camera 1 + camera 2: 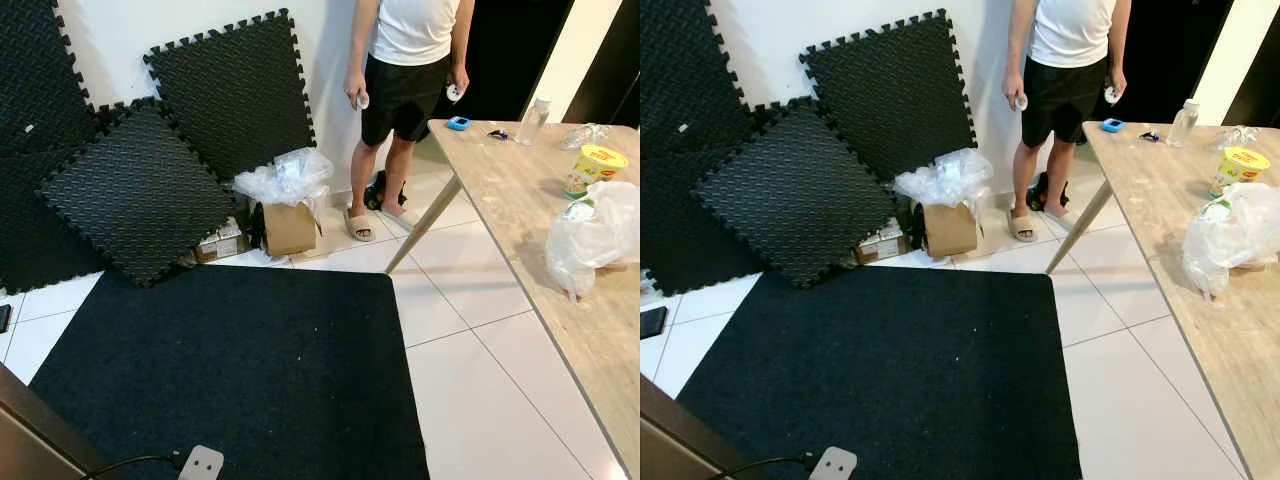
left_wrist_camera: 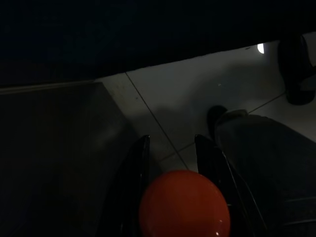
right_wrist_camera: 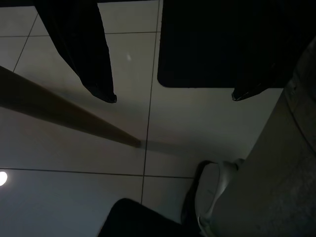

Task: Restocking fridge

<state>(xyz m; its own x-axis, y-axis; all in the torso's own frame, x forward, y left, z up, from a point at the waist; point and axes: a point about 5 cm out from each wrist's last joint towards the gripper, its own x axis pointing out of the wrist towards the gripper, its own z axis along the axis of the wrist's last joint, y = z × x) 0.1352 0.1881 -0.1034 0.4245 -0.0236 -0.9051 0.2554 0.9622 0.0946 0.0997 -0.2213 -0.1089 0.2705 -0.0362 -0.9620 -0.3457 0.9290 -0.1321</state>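
Two pincers: left pincer (image 2: 170,163) gripping red ball (image 2: 184,205), right pincer (image 3: 173,96) spread, white tiles (image 1: 480,400).

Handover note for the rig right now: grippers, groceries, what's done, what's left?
Left gripper: shut on an orange ball, hanging low over the floor tiles.
Right gripper: open, holding nothing, above the tiles and the edge of the black mat.
Groceries: white plastic bag, yellow tub and clear bottle sit on the wooden table to the robot's right.
A person stands by the table's far end.
Done: one item in hand. Left: the fridge is still to be reached and stocked.
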